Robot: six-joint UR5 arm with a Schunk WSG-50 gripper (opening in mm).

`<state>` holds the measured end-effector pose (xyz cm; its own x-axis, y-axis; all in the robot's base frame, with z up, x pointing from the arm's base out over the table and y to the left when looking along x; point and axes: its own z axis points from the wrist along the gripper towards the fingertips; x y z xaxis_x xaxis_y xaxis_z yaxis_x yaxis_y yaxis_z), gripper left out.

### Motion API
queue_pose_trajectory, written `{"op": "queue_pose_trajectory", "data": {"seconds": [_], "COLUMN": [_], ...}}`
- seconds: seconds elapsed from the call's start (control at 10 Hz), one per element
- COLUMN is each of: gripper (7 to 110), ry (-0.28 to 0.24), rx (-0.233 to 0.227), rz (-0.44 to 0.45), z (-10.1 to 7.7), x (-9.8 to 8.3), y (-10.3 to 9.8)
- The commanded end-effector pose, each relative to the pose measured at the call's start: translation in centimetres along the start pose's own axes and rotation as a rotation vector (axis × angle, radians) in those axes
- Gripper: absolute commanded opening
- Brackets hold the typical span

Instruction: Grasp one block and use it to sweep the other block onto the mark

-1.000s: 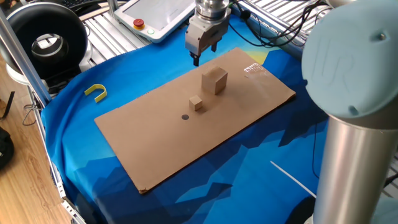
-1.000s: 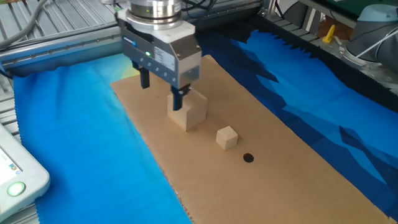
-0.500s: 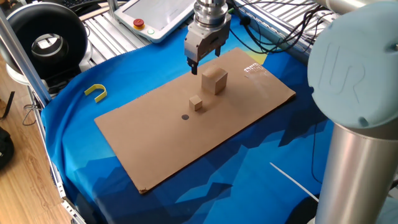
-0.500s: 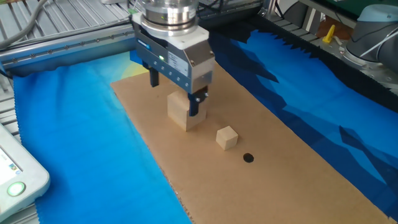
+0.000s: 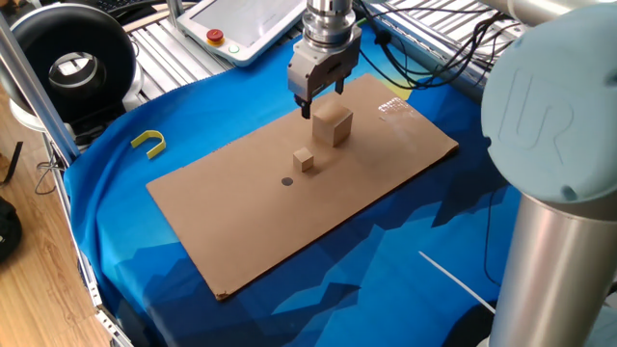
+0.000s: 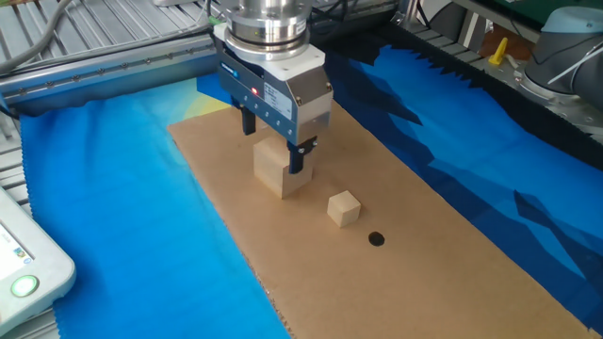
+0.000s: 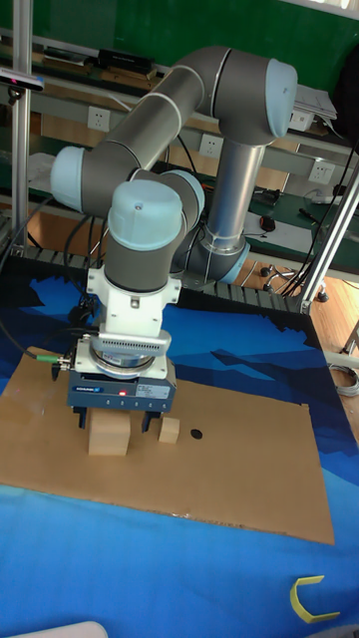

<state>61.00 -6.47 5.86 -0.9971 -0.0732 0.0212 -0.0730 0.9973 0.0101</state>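
The larger light-brown block (image 5: pixel 333 125) (image 6: pixel 279 169) (image 7: pixel 110 435) stands upright on the cardboard sheet (image 5: pixel 241 226). My gripper (image 5: pixel 322 102) (image 6: pixel 274 143) (image 7: pixel 117 419) is open and low over this block, with one finger on each side of its upper part and a small gap at each. The tiny tan cube (image 5: pixel 305 160) (image 6: pixel 344 208) (image 7: pixel 170 431) sits a short way from the big block, apart from it. Just beyond the tiny cube lies the mark (image 5: pixel 286 180) (image 6: pixel 377 239) (image 7: pixel 196 435), a small dark dot. Big block, tiny cube and mark are roughly in line.
The cardboard lies on a blue cloth (image 5: pixel 174 106). A whitish tape patch (image 5: pixel 393 108) marks the cardboard's far corner. A yellow U-shaped piece (image 5: pixel 149 143) (image 7: pixel 311 598) lies on the cloth. A teach pendant (image 5: pixel 241 29) and a black round device (image 5: pixel 72 63) stand behind the table.
The gripper has moved a little sideways at about the same height, and its open fingers straddle the big block. Neither block has moved.
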Motion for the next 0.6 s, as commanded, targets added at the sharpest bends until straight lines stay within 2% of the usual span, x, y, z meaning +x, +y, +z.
{"op": "queue_pose_trajectory", "data": {"seconds": [0.0,0.1,0.3,0.5], "gripper": [88,66,66,66], "ry": [-0.008,-0.013,-0.013,-0.002], "rx": [-0.018,-0.019,0.001,-0.003], "rz": [0.034,0.028,-0.004,-0.046], "z": [0.43,0.47,0.48,0.68], "x": [-0.45,-0.61,-0.59,-0.21], "y": [-0.39,-0.50,-1.02,-0.86]}}
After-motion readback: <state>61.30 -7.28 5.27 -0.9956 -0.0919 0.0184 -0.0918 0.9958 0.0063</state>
